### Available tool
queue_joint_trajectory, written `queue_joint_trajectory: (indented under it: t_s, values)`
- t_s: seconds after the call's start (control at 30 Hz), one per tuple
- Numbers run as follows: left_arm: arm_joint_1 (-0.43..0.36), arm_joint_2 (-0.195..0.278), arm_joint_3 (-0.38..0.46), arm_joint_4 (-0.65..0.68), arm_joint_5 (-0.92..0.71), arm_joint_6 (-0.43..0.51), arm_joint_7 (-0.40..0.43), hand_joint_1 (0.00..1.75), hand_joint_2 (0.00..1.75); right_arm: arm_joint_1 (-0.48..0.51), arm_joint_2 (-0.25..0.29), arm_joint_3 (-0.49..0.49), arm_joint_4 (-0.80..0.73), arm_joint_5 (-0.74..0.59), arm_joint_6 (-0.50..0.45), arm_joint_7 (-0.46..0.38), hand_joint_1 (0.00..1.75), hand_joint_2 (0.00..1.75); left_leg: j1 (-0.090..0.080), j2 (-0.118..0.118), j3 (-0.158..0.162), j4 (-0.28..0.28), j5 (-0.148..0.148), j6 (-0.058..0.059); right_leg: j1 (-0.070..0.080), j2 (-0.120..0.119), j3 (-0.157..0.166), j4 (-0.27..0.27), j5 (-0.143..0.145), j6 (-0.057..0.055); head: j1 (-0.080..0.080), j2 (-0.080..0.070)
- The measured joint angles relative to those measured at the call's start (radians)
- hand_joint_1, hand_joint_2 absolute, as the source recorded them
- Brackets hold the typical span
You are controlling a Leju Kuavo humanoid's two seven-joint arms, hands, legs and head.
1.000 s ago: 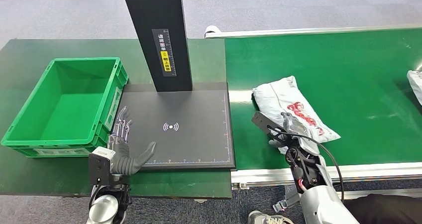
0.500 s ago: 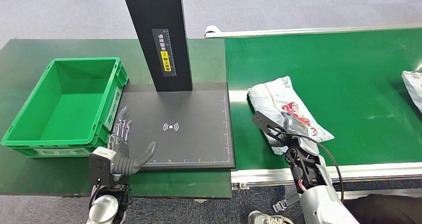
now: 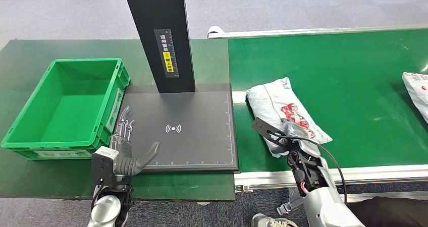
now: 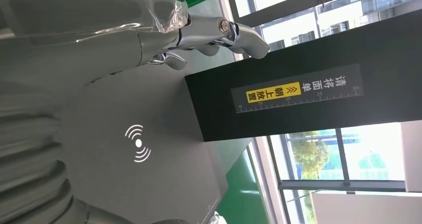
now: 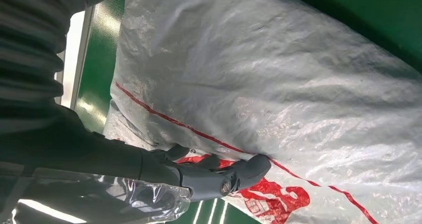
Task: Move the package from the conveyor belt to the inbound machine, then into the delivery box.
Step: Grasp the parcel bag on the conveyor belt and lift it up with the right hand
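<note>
- Package (image 3: 284,112), a grey-white plastic mailer bag with red print, is seen lying flat on the green conveyor belt (image 3: 353,75), just beside the black scanner plate (image 3: 179,131) of the inbound machine.
- Right hand (image 3: 291,131) is placed on the near end of the package; in the right wrist view its fingers (image 5: 234,171) are laid against the plastic, partly curled, and no full grip can be made out.
- First step is judged to be in hand: the package is not yet lifted off the belt.
- Next, a firm hold on the slack bag would be called for, then a lift and a carry across to the plate.
- Left hand (image 3: 128,154) is held over the near corner of the plate with fingers spread wide and nothing in them.
- Green crate (image 3: 30,136), taken for the delivery box, stands on the worktop (image 3: 20,60) beside the plate.
- Black post (image 3: 160,35) carries a dark grey ruler label with Chinese writing and a yellow strip; the numbers 10 to 30 are readable in the left wrist view. A wireless symbol (image 3: 173,128) is printed on the plate.
- Red print on the package cannot be read.
</note>
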Motion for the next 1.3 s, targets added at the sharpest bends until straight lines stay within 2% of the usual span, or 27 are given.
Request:
queue_joint_trajectory:
  t_s: [0.07, 0.1, 0.2, 0.23, 0.67, 0.83, 1.03, 1.17, 1.3]
  values:
    - [-0.001, 0.000, 0.000, 0.003, 0.000, 0.000, 0.000, 0.00, 1.75, -0.006, 0.001, 0.005, 0.010, 0.002, 0.006, 0.000, 0.00, 1.75, 0.000, 0.000, 0.000, 0.000, 0.000, 0.000, 0.000, 0.000, 0.000, 0.000, 0.000, 0.000, 0.000, 0.000]
    - [-0.002, 0.000, 0.000, 0.004, 0.000, 0.000, 0.000, 0.00, 1.75, -0.010, 0.002, 0.008, 0.016, 0.004, 0.009, 0.000, 0.22, 1.75, 0.000, 0.000, 0.000, 0.000, 0.000, 0.000, 0.000, 0.000, 0.000, 0.000, 0.000, 0.000, 0.000, 0.000]
    - [-0.004, 0.000, -0.001, 0.006, 0.000, 0.000, 0.000, 0.00, 1.75, -0.021, 0.009, 0.023, 0.035, 0.009, 0.016, -0.003, 1.51, 1.75, 0.000, 0.000, 0.000, 0.000, 0.000, 0.000, 0.000, 0.000, 0.000, 0.000, 0.000, 0.000, 0.000, 0.000]
    - [-0.004, 0.000, -0.001, 0.007, 0.000, 0.000, 0.000, 0.00, 1.75, -0.024, 0.012, 0.028, 0.042, 0.010, 0.018, -0.005, 1.73, 1.75, 0.000, 0.000, 0.000, 0.000, 0.000, 0.000, 0.000, 0.000, 0.000, 0.000, 0.000, 0.000, 0.000, 0.000]
    - [-0.020, 0.000, -0.002, 0.024, -0.001, -0.012, 0.009, 0.00, 1.75, -0.050, 0.031, 0.066, 0.085, -0.032, 0.029, -0.045, 1.75, 1.75, 0.000, 0.000, 0.000, 0.000, 0.000, 0.000, 0.000, 0.000, 0.000, 0.000, 0.000, 0.000, 0.000, 0.000]
    - [-0.025, 0.000, -0.002, 0.029, -0.006, -0.016, 0.013, 0.00, 1.75, -0.049, 0.033, 0.077, 0.085, -0.052, 0.003, -0.084, 1.75, 1.75, 0.000, 0.000, 0.000, 0.000, 0.000, 0.000, 0.000, 0.000, 0.000, 0.000, 0.000, 0.000, 0.000, 0.000]
    - [-0.005, -0.004, 0.002, 0.010, -0.017, -0.017, 0.017, 0.00, 1.75, -0.039, 0.045, 0.081, 0.022, -0.140, -0.159, -0.161, 1.75, 1.75, 0.000, 0.000, 0.000, 0.000, 0.000, 0.000, 0.000, 0.000, 0.000, 0.000, 0.000, 0.000, 0.000, 0.000]
    - [0.019, -0.007, 0.005, -0.014, -0.022, -0.018, 0.018, 0.00, 1.75, -0.002, 0.055, 0.075, -0.109, -0.252, -0.247, -0.225, 1.75, 1.75, 0.000, 0.000, -0.001, 0.000, 0.000, 0.000, 0.000, 0.000, -0.001, 0.000, 0.000, 0.000, 0.000, 0.000]
    - [0.031, -0.008, 0.007, -0.029, -0.023, -0.014, 0.013, 0.00, 1.75, 0.052, 0.065, 0.058, -0.264, -0.383, -0.338, -0.328, 1.75, 1.75, 0.000, 0.000, -0.001, 0.000, 0.000, 0.000, 0.000, 0.000, -0.001, 0.000, 0.000, 0.000, 0.000, 0.000]
